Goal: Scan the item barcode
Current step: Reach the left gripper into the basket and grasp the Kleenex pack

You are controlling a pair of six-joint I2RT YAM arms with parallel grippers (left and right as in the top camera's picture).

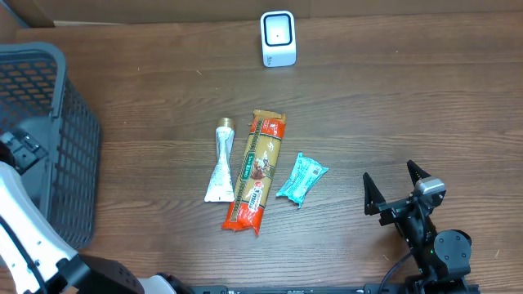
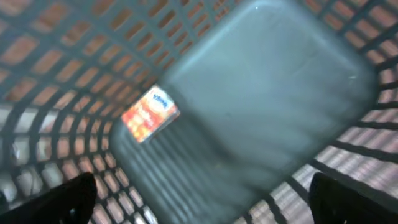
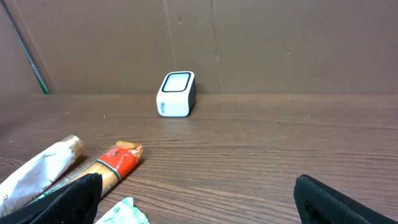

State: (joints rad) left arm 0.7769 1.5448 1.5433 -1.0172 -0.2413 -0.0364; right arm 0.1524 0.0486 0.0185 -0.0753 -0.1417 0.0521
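a white box-shaped barcode scanner (image 1: 278,37) stands upright at the far edge of the dark wooden tabletop (image 1: 409,98). three items lie side by side near the middle, well apart from the scanner. they are a white squeeze tube with a gold cap (image 1: 221,160), a long orange-and-red pasta packet (image 1: 257,171) just beside it, and a small teal foil wrapper (image 1: 301,179) on the packet's other side, close but apart.

the right gripper (image 1: 395,189) hovers low near the front right of the tabletop. its jaws are released wide, grasping nothing, and point toward the scanner.

a dark grey plastic mesh basket (image 1: 49,139) sits at the left edge. the left gripper (image 2: 199,208) hangs over the basket's inside with its jaws spread and empty. on the basket floor below lies a small orange-red packet with a blue-and-white label (image 2: 150,114), too blurred to read.
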